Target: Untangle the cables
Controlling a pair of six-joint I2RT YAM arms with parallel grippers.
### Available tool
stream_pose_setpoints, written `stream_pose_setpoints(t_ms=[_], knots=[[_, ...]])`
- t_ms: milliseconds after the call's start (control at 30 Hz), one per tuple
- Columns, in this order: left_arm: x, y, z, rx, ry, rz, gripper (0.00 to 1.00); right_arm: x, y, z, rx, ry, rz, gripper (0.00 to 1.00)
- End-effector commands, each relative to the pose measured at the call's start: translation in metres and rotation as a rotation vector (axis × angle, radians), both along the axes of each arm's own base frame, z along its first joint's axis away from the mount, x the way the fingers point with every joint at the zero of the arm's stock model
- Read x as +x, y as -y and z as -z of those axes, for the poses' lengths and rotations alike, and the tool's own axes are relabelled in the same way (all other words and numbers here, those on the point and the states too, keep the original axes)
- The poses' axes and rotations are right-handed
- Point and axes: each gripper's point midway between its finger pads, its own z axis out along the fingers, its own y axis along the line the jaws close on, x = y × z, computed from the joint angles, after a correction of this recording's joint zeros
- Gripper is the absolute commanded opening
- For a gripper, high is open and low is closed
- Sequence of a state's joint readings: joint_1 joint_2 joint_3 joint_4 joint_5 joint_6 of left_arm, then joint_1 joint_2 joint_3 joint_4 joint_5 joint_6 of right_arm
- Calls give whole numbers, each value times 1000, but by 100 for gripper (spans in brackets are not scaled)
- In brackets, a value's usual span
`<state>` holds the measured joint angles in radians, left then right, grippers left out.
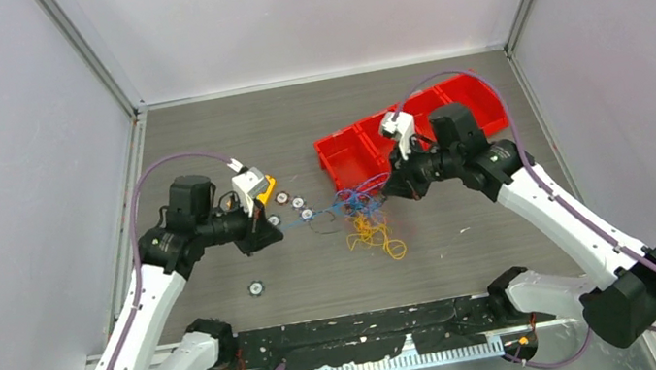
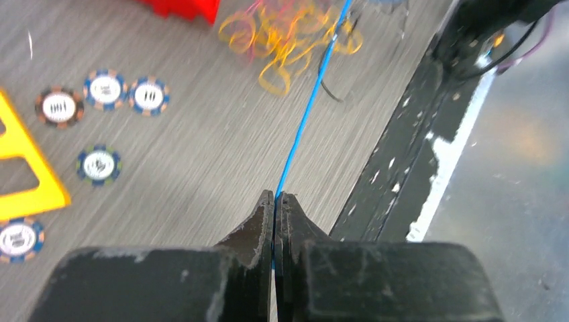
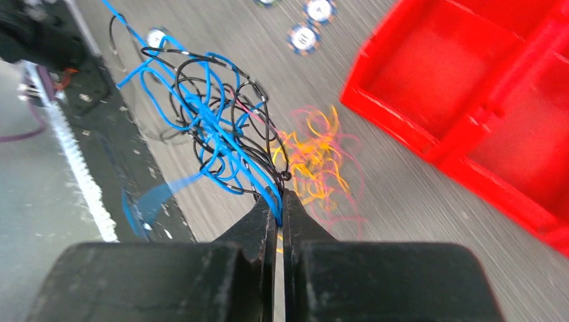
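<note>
A tangle of thin cables [image 1: 361, 204] lies at the table's middle: blue and black wires [image 3: 208, 127] bunched above, yellow-orange and reddish ones [image 3: 315, 157] on the surface. My left gripper [image 2: 276, 196] is shut on a blue cable [image 2: 305, 121] that runs taut from its tips toward the tangle. In the top view it sits left of the tangle [image 1: 264, 229]. My right gripper [image 3: 280, 196] is shut on the blue and black bundle, holding it lifted off the table. In the top view it is at the tangle's right side [image 1: 390, 185].
A red compartment bin [image 1: 414, 128] stands behind the right gripper. Small round discs [image 1: 298, 204] lie between the grippers, one more [image 1: 256, 288] nearer the front. A yellow piece [image 2: 27, 174] is by the left gripper. A black strip [image 1: 366, 331] runs along the near edge.
</note>
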<state>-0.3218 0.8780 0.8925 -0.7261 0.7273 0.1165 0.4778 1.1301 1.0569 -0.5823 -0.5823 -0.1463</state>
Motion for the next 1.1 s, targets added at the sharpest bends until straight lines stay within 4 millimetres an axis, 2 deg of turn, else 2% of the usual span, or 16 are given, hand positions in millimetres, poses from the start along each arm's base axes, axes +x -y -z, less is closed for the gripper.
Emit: stream_pose_setpoints(t_ms=[0,133,200,367,433,500,567,600,633,667,700,733,800,900,1000,1067], knots=[[-21,-51,48,278,-83,4,0,12,67,24,-239,62,149,5],[-6,-70,47,365,29,2,0,7,96,30,-321,76,142,5],[-3,-75,46,377,71,27,0,-6,104,32,-344,58,94,6],[-14,-44,13,189,136,133,0,-28,82,14,-210,45,-23,6],[-9,-40,4,161,149,116,0,-24,78,5,-187,67,-23,5],[-11,-38,-4,153,162,135,0,-26,71,-12,-138,92,-50,5],[-12,-33,-21,113,194,150,0,-28,61,-36,-64,128,-70,5],[-16,-26,-34,67,211,176,3,-30,53,-55,-7,169,-96,5],[-22,-19,-47,15,225,205,21,-32,49,-65,33,163,-96,5],[-20,-10,-64,-37,259,217,46,-35,40,-83,94,194,-133,6],[-21,-2,-76,-76,272,224,62,-36,35,-90,131,164,-130,6],[-19,7,-87,-99,308,230,72,-39,28,-103,178,179,-164,5],[-13,24,-102,-110,380,226,83,-41,18,-115,229,154,-194,5],[-7,58,-119,-155,417,229,99,-46,5,-115,242,132,-236,5],[-4,93,-116,-185,325,256,99,-54,-8,-112,249,123,-284,5],[-2,115,-103,-184,250,282,100,-57,-12,-113,270,96,-291,5]])
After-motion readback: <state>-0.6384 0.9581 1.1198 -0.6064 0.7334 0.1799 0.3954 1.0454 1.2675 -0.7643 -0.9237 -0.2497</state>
